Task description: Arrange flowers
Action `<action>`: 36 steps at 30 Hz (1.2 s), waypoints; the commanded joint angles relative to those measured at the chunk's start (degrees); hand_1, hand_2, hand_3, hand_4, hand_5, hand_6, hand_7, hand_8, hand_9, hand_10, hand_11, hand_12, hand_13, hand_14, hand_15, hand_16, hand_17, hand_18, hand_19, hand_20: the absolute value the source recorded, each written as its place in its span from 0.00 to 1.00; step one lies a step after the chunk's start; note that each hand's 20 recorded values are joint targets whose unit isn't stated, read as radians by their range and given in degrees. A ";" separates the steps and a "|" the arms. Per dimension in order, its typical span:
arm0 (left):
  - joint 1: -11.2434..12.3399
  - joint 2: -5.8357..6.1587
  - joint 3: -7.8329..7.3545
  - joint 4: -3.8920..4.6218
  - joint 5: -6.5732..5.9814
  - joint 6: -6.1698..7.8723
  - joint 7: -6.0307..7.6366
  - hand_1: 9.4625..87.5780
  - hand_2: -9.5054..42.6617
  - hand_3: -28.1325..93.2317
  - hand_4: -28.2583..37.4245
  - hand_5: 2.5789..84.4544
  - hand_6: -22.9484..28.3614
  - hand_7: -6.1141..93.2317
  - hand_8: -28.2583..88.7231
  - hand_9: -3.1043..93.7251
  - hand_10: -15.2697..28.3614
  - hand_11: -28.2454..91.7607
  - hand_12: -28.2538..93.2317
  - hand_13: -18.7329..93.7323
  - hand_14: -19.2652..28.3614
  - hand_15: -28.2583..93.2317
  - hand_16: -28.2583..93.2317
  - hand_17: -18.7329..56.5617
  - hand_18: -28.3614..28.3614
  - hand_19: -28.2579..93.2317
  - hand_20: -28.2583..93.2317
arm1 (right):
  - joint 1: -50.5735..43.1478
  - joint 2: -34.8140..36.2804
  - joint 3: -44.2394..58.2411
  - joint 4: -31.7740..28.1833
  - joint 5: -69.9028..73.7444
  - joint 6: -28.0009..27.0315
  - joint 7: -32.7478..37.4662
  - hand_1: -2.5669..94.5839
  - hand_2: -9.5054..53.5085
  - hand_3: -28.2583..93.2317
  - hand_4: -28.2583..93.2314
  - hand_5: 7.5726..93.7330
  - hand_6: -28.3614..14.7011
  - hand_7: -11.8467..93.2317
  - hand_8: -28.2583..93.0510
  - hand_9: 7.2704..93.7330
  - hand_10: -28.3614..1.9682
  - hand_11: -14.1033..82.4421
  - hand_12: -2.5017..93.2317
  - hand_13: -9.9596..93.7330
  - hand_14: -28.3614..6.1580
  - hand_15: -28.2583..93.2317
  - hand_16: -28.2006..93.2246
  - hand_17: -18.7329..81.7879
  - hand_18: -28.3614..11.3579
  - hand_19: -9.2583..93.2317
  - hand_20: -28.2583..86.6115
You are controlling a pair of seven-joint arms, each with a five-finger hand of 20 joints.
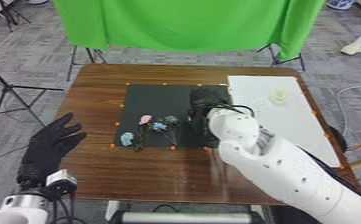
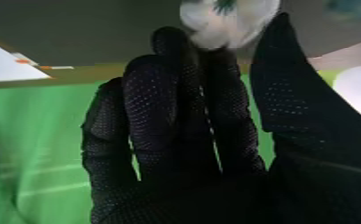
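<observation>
Right hand at a white bloom, 4 blooms on mat

The right hand is over the right part of the dark mat, its arm coming in from the robot's right. In the right wrist view its fingers are curled in toward the thumb, so the hand is closed, not released. A white flower is at the fingertips, near the thumb's tip; whether they touch it, I cannot tell.

The head view has 4 blooms on the mat's left and middle: a pink flower, 2 blue flowers close together on its right, and a pale blue flower near the mat's near left corner. Dark stems run toward the mat's near edge.

The left hand is at the table's left edge, well apart from the flowers, fingers spread and relaxed, gripping nothing.

A white sheet lies on the brown table to the mat's right, with a small pale thing on its far part. Green cloth hangs beyond the table.
</observation>
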 commanded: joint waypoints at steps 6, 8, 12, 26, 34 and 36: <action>1.06 -0.07 0.22 -0.14 -0.02 0.00 -0.43 0.19 0.27 0.90 0.11 0.42 0.65 0.21 0.16 0.40 0.82 0.49 0.31 0.41 0.99 0.70 0.14 0.10 0.91 0.71 0.26 | -3.74 0.11 1.63 -2.62 -1.23 -3.69 -1.60 0.40 0.00 0.99 0.00 0.62 0.59 0.32 0.10 0.61 0.37 0.52 0.18 0.69 0.52 0.91 0.31 0.45 0.16 1.00 0.49; 1.27 0.11 0.29 -0.17 -0.08 0.32 -0.26 0.19 0.27 0.90 0.11 0.42 0.64 0.21 0.16 0.40 0.82 0.49 0.31 0.41 0.99 0.70 0.14 0.10 0.92 0.71 0.26 | -3.75 1.06 1.64 -3.46 -0.95 -2.59 -1.50 0.39 0.00 0.99 0.00 0.61 0.59 0.32 0.10 0.61 0.37 0.52 0.18 0.69 0.52 0.91 0.30 0.45 0.15 1.00 0.49; 2.17 -0.03 0.17 -0.42 -0.28 0.77 0.17 0.19 0.28 0.90 0.11 0.42 0.64 0.21 0.16 0.40 0.82 0.49 0.31 0.41 0.99 0.70 0.14 0.10 0.91 0.71 0.26 | -3.27 2.65 2.14 -4.70 -0.53 0.25 -2.09 0.39 0.00 0.99 0.00 0.60 0.58 0.32 0.10 0.60 0.36 0.52 0.18 0.69 0.52 0.92 0.30 0.45 0.15 1.00 0.49; 3.03 0.18 0.67 -0.80 -0.52 1.71 1.13 0.19 0.28 0.90 0.11 0.42 0.65 0.21 0.16 0.40 0.82 0.49 0.31 0.41 0.99 0.70 0.14 0.10 0.91 0.71 0.26 | 0.84 9.11 4.91 -4.93 2.93 6.01 -1.09 0.37 0.02 0.99 0.00 0.55 0.56 0.31 0.11 0.58 0.33 0.51 0.18 0.68 0.50 0.92 0.30 0.45 0.14 1.00 0.50; 2.49 0.01 1.25 -0.96 -0.12 1.20 0.13 0.18 0.28 0.90 0.11 0.42 0.65 0.21 0.16 0.40 0.82 0.49 0.31 0.41 0.99 0.70 0.14 0.10 0.91 0.71 0.25 | 11.88 15.72 -4.08 6.48 13.25 14.41 2.69 0.35 0.00 1.00 0.00 0.47 0.54 0.31 0.10 0.47 0.33 0.38 0.16 0.67 0.55 0.92 0.29 0.45 0.17 1.00 0.48; 2.33 0.04 1.37 -0.92 -0.09 1.10 0.13 0.18 0.28 0.90 0.11 0.42 0.65 0.21 0.16 0.40 0.82 0.49 0.31 0.41 0.99 0.70 0.14 0.10 0.91 0.71 0.25 | 11.85 16.58 -2.97 8.24 14.98 13.53 3.12 0.35 0.01 1.00 0.00 0.45 0.54 0.31 0.10 0.45 0.34 0.36 0.16 0.66 0.55 0.92 0.29 0.44 0.18 1.00 0.47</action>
